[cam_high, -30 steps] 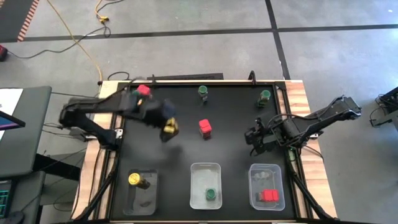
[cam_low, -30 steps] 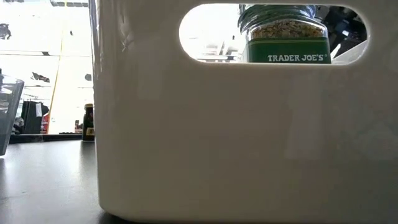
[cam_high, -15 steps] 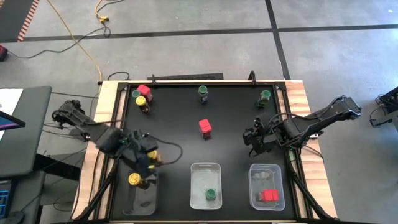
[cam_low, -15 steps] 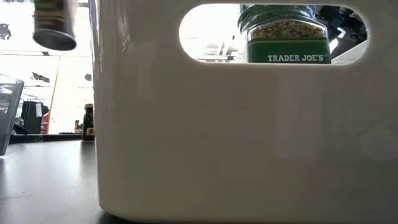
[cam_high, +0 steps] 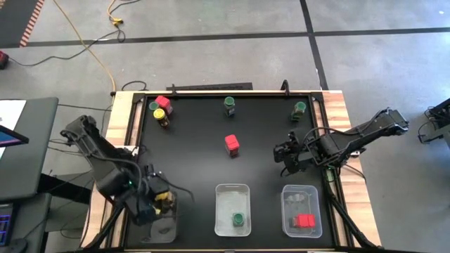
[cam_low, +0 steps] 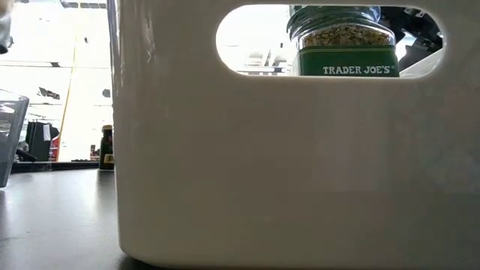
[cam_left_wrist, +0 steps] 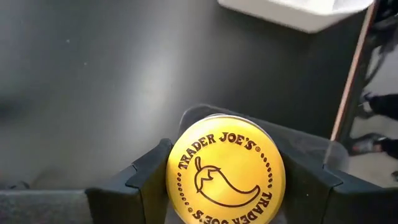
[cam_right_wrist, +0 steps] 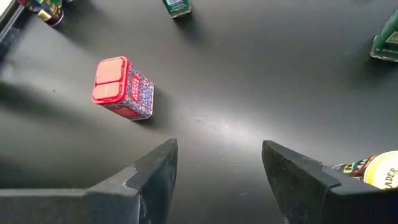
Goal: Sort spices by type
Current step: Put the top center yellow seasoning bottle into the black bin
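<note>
High view: left end effector [cam_high: 156,205] over left tray [cam_high: 169,232], right end effector [cam_high: 287,156] idle, desk's right side.
Left wrist view: fingers clamp yellow-lidded jar [cam_left_wrist: 225,171] (lower straight, release gently).
Right wrist view: fingers spread, empty.

Both arms dark, jointed links, black cables looped along them. Left gripper [cam_left_wrist: 225,186]: two matte black angular fingers [cam_left_wrist: 146,180], faceted edges. Right gripper [cam_right_wrist: 219,180]: same matte black wedge fingers [cam_right_wrist: 152,177], chamfered inner faces. No visible markings or screws on fingers.
</note>
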Controlling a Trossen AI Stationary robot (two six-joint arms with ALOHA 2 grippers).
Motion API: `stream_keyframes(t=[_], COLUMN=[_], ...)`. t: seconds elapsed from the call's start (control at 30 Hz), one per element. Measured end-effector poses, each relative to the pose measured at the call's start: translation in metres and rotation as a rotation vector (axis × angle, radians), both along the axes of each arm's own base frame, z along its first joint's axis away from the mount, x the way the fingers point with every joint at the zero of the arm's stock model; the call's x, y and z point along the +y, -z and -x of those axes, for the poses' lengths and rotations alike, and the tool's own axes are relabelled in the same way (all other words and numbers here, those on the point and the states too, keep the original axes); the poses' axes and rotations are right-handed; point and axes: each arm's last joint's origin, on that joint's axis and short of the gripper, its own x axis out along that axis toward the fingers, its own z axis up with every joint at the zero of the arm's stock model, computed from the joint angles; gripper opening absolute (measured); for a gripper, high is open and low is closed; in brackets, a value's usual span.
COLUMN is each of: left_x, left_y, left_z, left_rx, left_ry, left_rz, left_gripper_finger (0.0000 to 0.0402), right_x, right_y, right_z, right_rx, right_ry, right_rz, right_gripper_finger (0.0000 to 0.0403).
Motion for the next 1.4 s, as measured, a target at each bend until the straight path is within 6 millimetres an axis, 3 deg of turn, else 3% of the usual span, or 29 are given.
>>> stream_keyframes(t=[0.27, 0.83, 1.4], left_x=[-0.017, -0.018, -0.012], left_y=[0.023, 0.097, 0.114], left_z=[-0.004, 0.001, -0.002], left_rx=[0.029, 0.063, 0.037], left_ry=[0.003, -0.064, -0.115], left_rz=[-0.037, 0.103, 0.103], left_gripper_finger=[0.0224, 0.0224, 0.0224], right_x=[0.0, 0.002, 0.002], right_y=[0.0, -0.001, -0.001], right_z=[0.0, -0.004, -0.004], right_rx=[-0.031, -0.08, -0.078], right_ry=[0.036, 0.049, 0.05], right_rz=[-0.026, -0.054, -0.054], right_gripper_finger=[0.026, 0.026, 0.026])
